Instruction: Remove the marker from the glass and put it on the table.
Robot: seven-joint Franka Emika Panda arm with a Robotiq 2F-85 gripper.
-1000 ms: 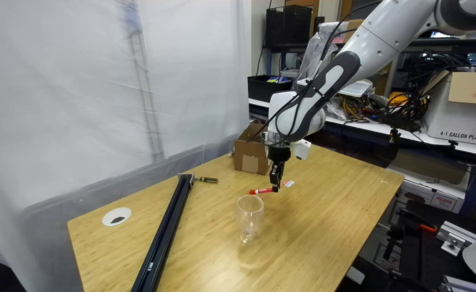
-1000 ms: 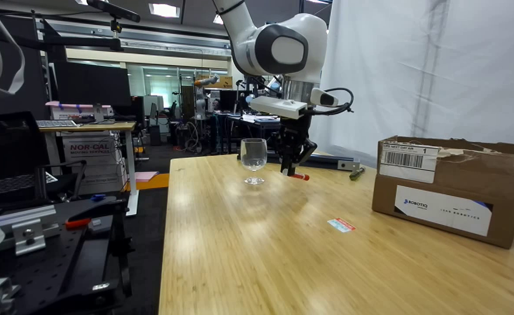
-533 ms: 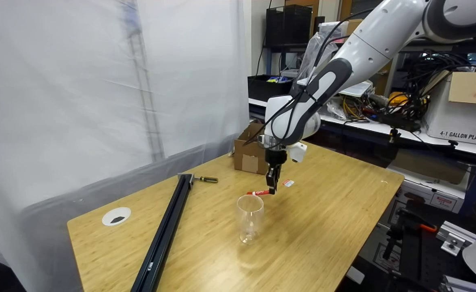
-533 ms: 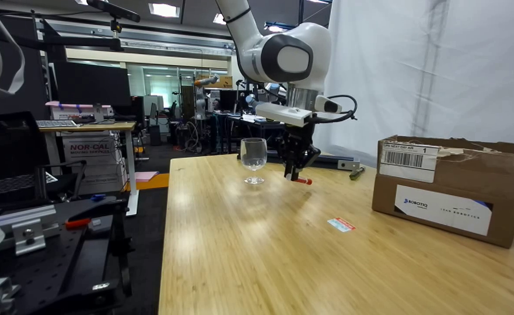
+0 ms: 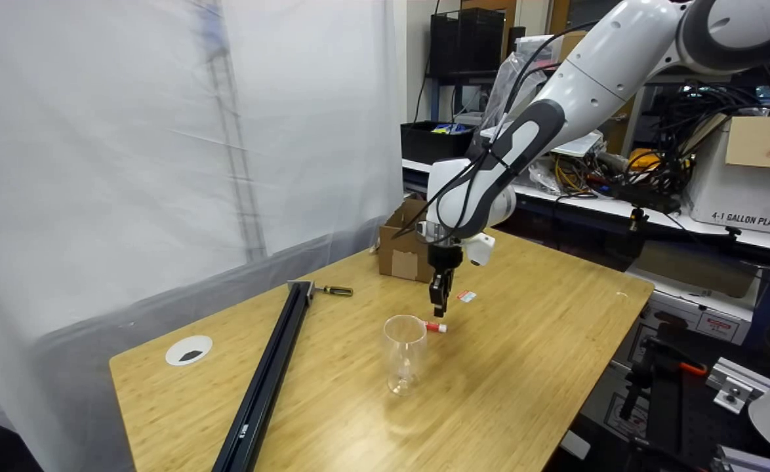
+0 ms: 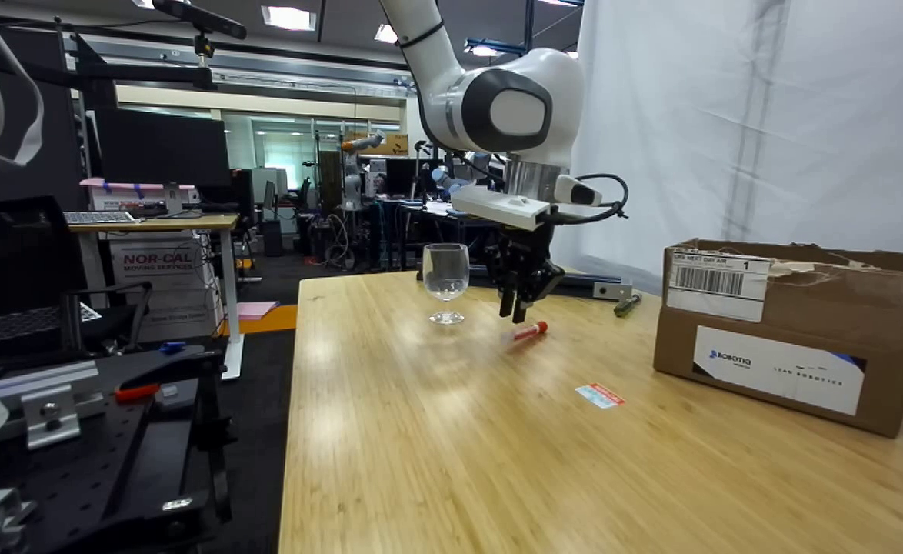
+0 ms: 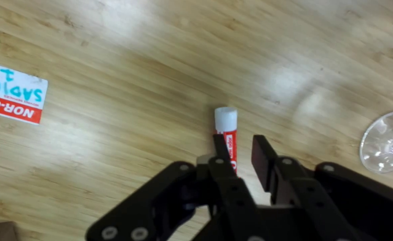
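Note:
The marker (image 6: 527, 332), red with a white end, is just below my gripper (image 6: 512, 317), out of the jaws. In the wrist view the marker (image 7: 226, 119) appears to lie on the wooden table (image 7: 116, 67), partly hidden behind a finger (image 7: 220, 147). One end is blurred in an exterior view, so I cannot tell if it is fully at rest. My gripper (image 7: 238, 136) is open and empty, its fingertips a little above the marker. The clear glass (image 5: 405, 351) stands upright and empty beside the marker; it also shows in an exterior view (image 6: 446, 281), and its foot in the wrist view (image 7: 385, 144).
A long black bar (image 5: 268, 373) lies across the table, with a screwdriver (image 5: 336, 290) at its far end. A brown cardboard box (image 6: 782, 338) stands near the back edge. A red and white label (image 6: 599, 395) lies flat. A white-ringed hole (image 5: 185, 342) is at one corner.
My gripper has moved down slightly, then opened. The marker, earlier held level between the fingers, has left the jaws and dropped below them. The glass has not moved.

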